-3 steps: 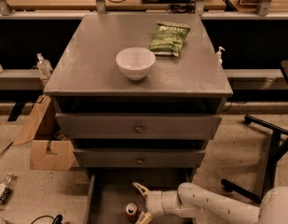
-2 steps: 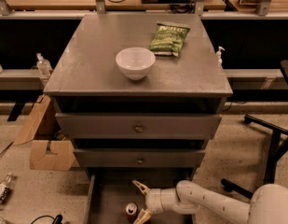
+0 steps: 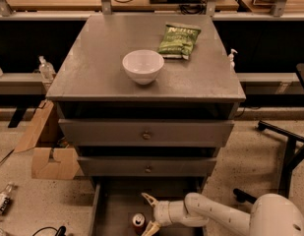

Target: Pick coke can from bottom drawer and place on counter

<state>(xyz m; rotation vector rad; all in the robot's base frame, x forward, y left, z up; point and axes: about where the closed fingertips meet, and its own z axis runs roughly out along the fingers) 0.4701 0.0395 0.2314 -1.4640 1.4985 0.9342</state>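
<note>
1. The counter is where we end up. It has a white bowl in the middle and a green chip bag behind it, so we'd aim for the bare front or left part.
2. The bottom drawer is pulled out, and the arm reaches into it from the right.
3. The gripper sits low in the drawer with its fingers spread wide apart, holding nothing yet.
4. The coke can stands upright on the drawer floor, right at the mouth of the fingers. We'd push in a bit further so both fingers straddle it mid-height, then close gently and lift straight up clear of the drawer above
</note>
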